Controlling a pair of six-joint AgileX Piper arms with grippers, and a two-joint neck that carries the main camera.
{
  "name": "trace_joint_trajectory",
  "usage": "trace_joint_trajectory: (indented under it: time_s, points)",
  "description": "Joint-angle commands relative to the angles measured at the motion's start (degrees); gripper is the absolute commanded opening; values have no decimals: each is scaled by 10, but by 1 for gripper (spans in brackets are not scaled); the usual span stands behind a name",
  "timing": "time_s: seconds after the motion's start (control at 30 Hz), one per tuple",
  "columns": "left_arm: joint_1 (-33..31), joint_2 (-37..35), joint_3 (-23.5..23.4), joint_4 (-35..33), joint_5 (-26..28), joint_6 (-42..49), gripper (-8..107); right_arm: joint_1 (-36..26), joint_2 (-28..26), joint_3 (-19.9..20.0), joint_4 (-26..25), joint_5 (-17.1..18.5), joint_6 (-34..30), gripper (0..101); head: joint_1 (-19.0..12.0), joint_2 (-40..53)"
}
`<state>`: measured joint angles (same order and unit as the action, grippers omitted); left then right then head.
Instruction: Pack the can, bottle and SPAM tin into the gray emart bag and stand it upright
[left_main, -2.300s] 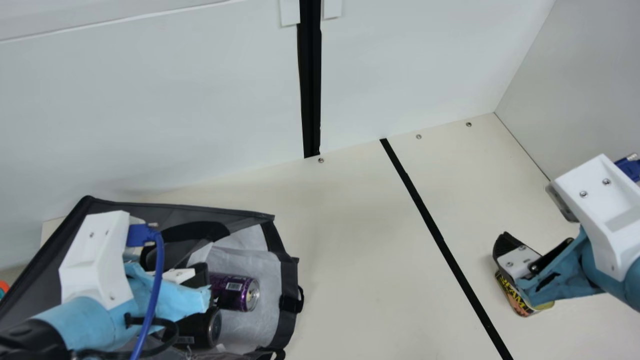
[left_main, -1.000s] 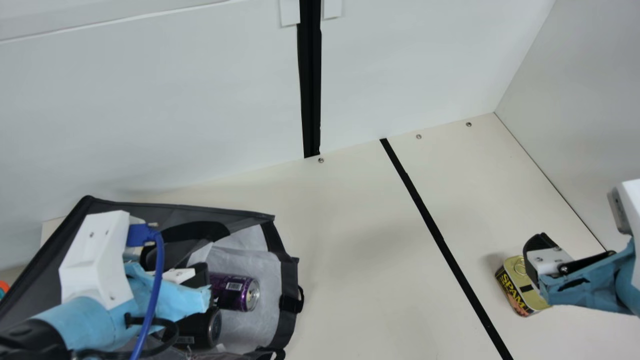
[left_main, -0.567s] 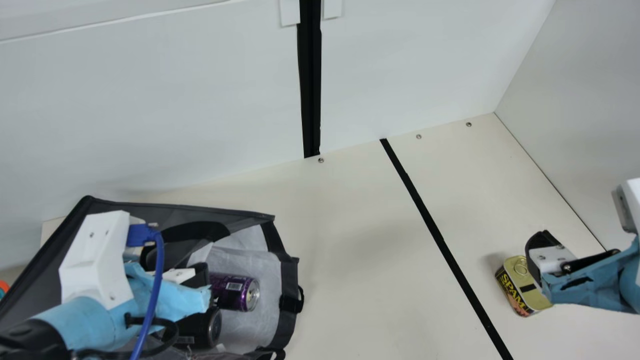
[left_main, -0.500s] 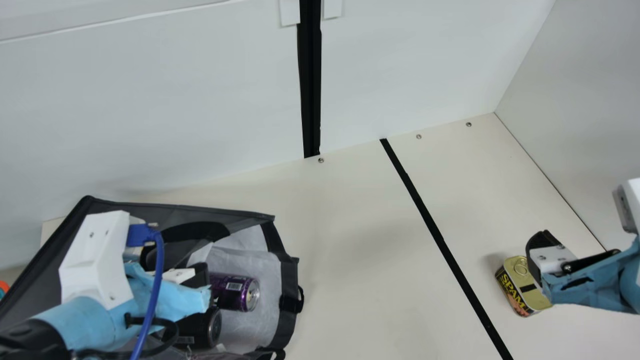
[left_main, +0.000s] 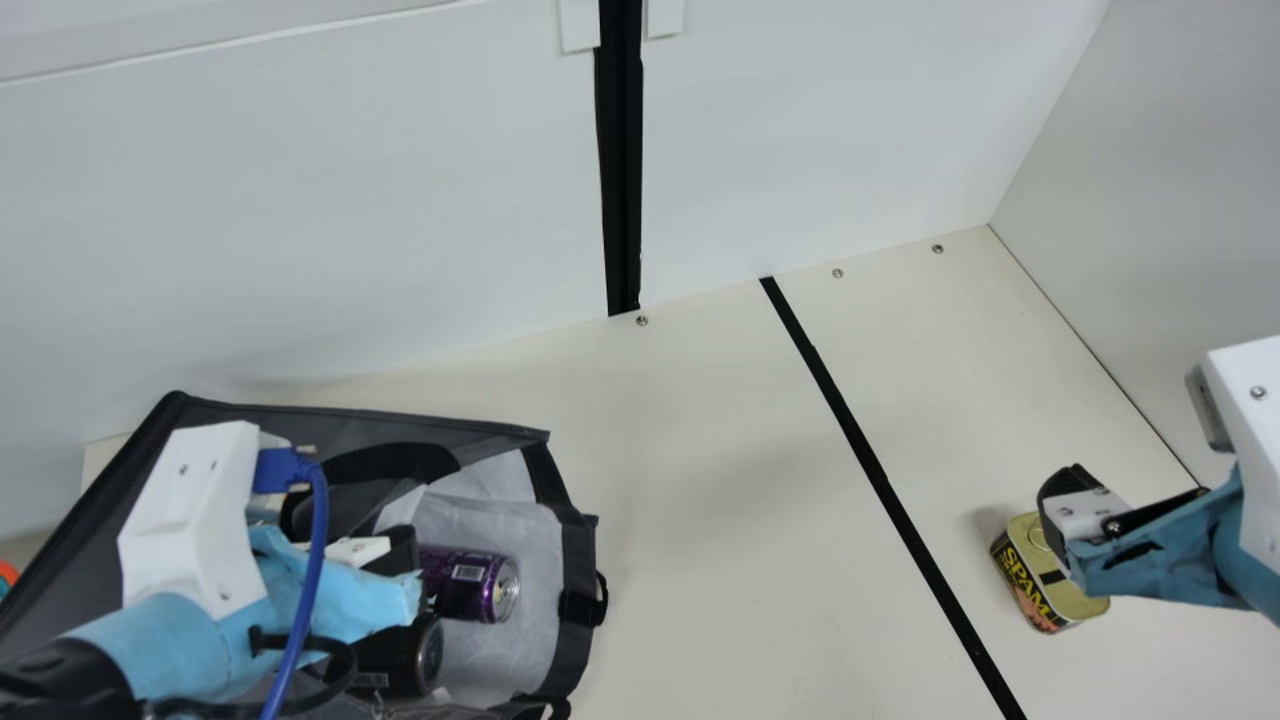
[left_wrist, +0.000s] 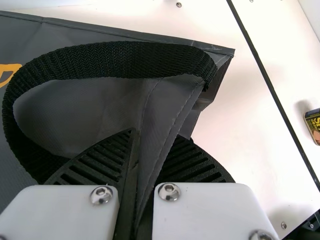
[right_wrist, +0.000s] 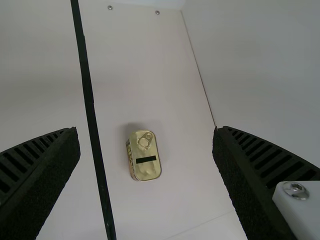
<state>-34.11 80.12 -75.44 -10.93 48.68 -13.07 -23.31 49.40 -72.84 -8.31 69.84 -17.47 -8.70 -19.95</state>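
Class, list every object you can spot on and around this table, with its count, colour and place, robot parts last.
Bag: one, gray, table's left side
Purple can: one, in bag
Can or bottle, unclear which: one, black, beside purple can
SPAM tin: one, gold top, table's right side
Strip: one, black, across table
Screws: three, silver, table's back edge
Table: one, cream, underneath
Left gripper: one, black, clamping bag fabric
Right gripper: one, black, open above tin
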Motion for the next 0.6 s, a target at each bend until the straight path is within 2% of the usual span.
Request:
trace_joint_trajectory:
  time_s: [0.0,0.57]
  points:
    - [0,0,0,0,0,0,-8,2,4,3,0,1,1,95,-13,0]
    - [0,0,0,0,0,0,-8,13,48,18,4,1,-3,95,-13,0]
